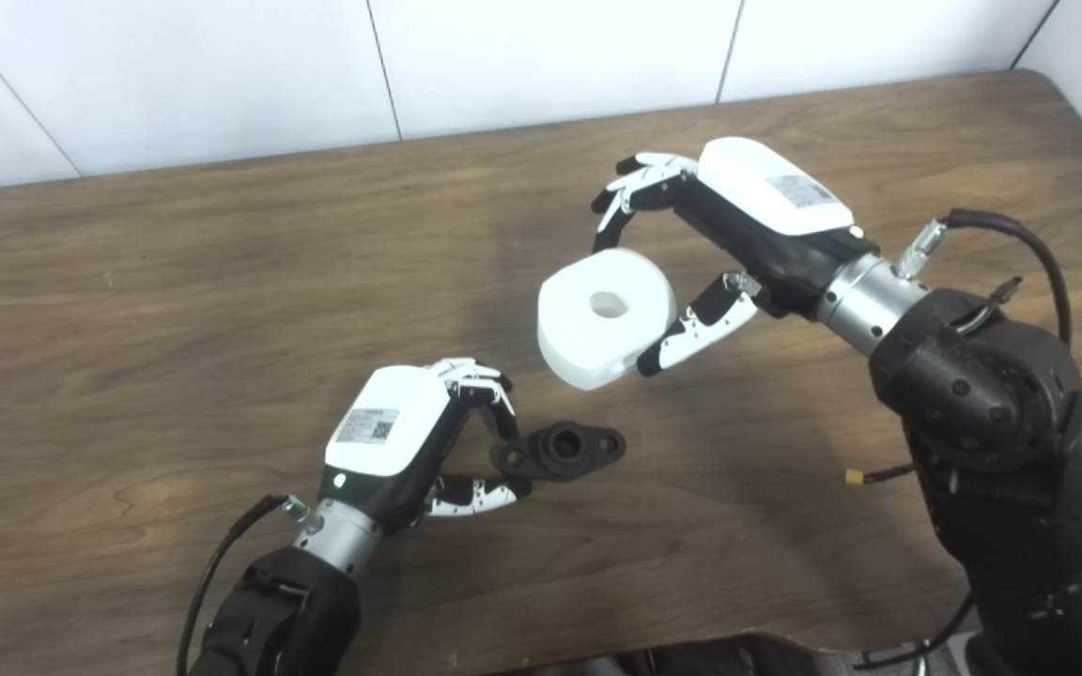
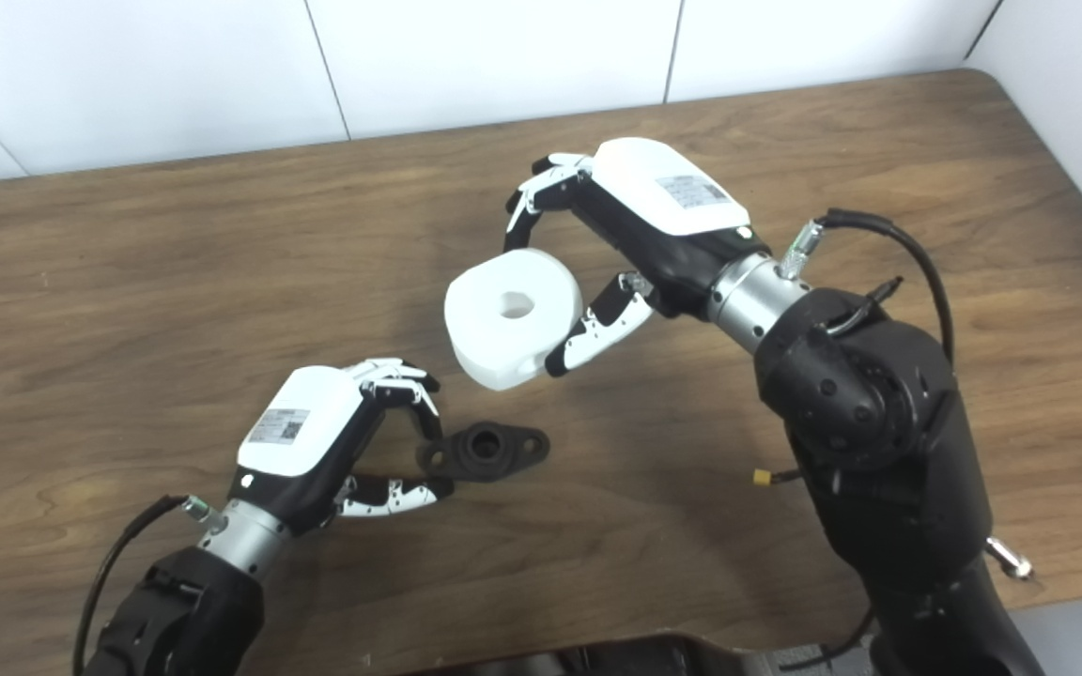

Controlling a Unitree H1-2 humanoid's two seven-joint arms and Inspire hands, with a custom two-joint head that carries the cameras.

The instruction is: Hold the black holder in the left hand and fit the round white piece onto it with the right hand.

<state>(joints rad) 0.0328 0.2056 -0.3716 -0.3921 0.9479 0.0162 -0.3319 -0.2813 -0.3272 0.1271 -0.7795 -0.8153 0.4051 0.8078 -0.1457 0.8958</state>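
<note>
The right hand (image 1: 691, 253) grips the white piece (image 1: 605, 317) in the air, above and right of the holder (image 1: 560, 451). The left hand (image 1: 419, 441) pinches the holder's left end, low at the table (image 1: 175, 310).

Two black-shelled robot arms with bulky ribbed forearm housings, screw heads dotting the right one. Brushed silver wrist collars between forearm and palm. Left hand (image 1: 414, 441) and right hand (image 1: 738, 230) each capped by a glossy white back cover bearing a small grey label with a printed code. Slim black-and-white fingers (image 1: 691, 330) with tiny screws. Green light on the left wrist. Black cables looping beside each wrist; small yellow connector on the right forearm.
</note>
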